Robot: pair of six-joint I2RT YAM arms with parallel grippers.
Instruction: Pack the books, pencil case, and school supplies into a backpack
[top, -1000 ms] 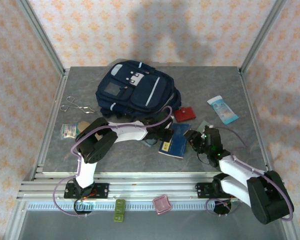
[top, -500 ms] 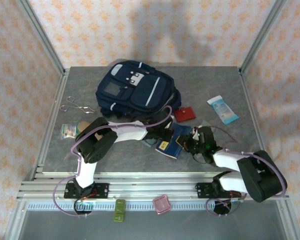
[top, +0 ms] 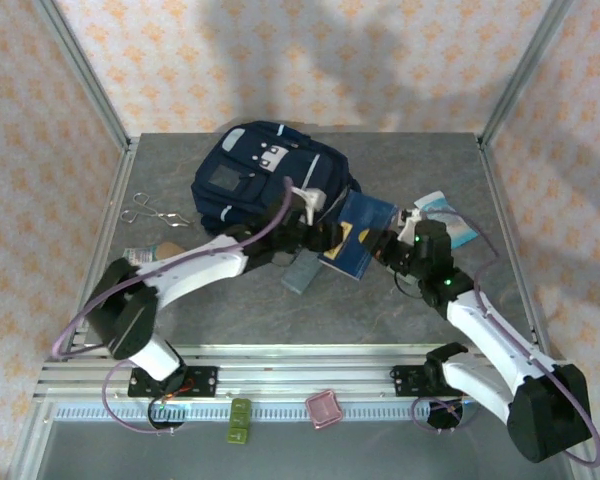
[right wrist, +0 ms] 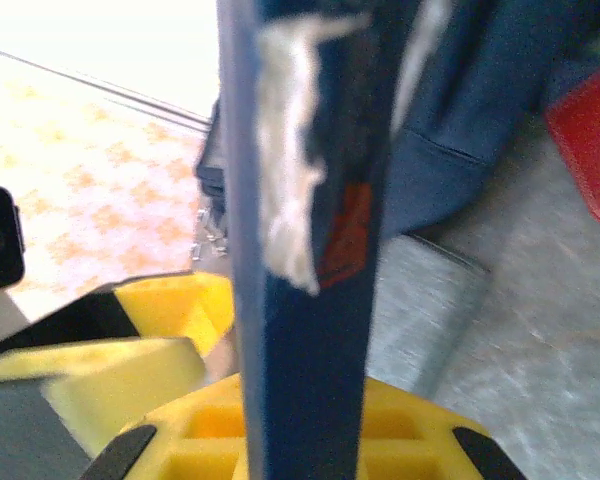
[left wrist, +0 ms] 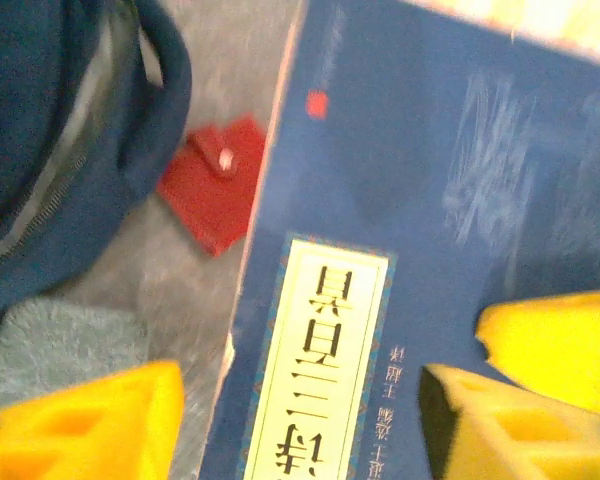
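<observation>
The navy blue book (top: 361, 230) with its yellow label (left wrist: 325, 370) hangs tilted above the table, just right of the backpack (top: 265, 175). My right gripper (top: 388, 245) is shut on its lower right edge; in the right wrist view the book (right wrist: 305, 280) rises edge-on out of the jaws. My left gripper (top: 320, 236) is open at the book's left edge, one finger (left wrist: 80, 420) off the cover and the other (left wrist: 520, 420) in front of it. The grey-blue pencil case (top: 300, 272) lies flat below the book. A red piece (left wrist: 215, 185) lies by the backpack's side.
Metal scissors (top: 150, 212) lie at the left edge of the table. A white-and-blue tube (top: 450, 215) lies at the right, behind my right arm. A small pale packet (top: 138, 258) sits near the left arm. Metal frame posts stand at the table's far corners.
My right gripper has shut on the navy book and raised it off the table toward the backpack. My left gripper has let go and opened, and its arm has stretched out.
</observation>
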